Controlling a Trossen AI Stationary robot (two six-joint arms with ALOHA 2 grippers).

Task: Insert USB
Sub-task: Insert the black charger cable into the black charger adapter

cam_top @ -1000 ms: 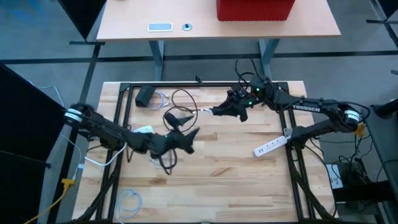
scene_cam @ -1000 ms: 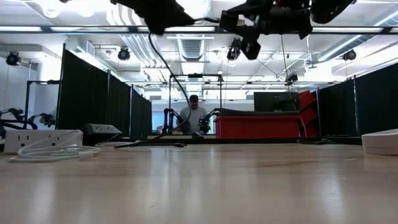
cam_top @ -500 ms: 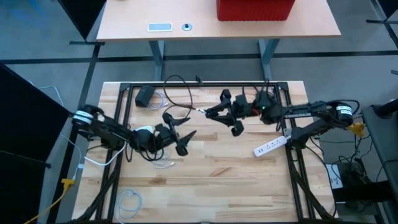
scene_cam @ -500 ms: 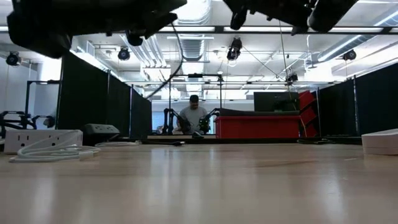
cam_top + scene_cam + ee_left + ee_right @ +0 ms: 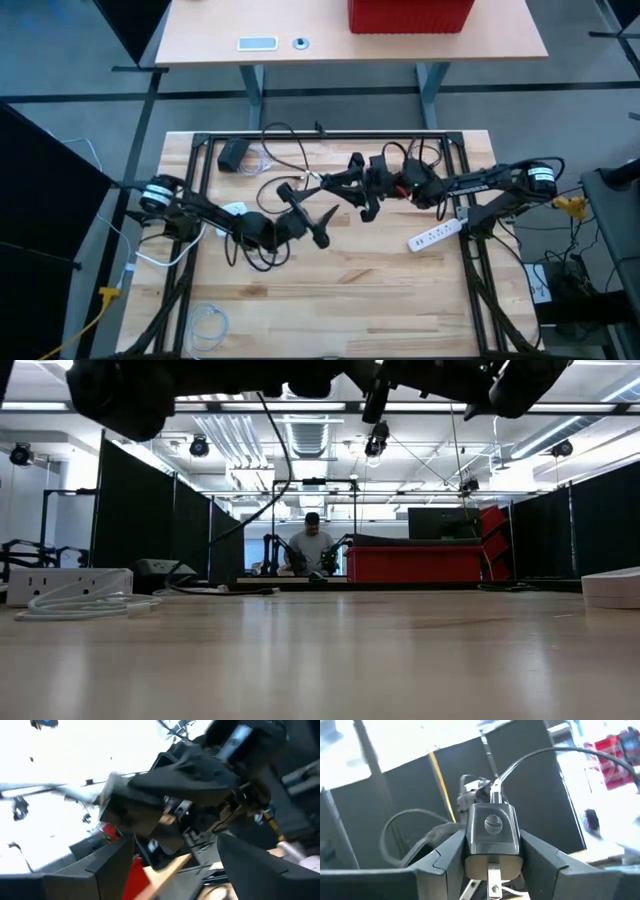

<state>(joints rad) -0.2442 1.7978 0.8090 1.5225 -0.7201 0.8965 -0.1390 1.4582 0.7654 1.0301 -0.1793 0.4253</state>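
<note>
Right gripper (image 5: 492, 857) clamped on wall charger (image 5: 492, 837), cable only partly plugged in its top, held mid-air over table centre; left gripper (image 5: 318, 222) spread wide just beside, empty; insertion not yet done, push home left

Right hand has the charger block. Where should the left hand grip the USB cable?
Probably the pale connector shell, where the cable meets the charger block, not the limp cord behind it; the shell looks like the only stiff part. Come from the block's far end, since the right hand covers both flanks. The left hand is open.
</note>
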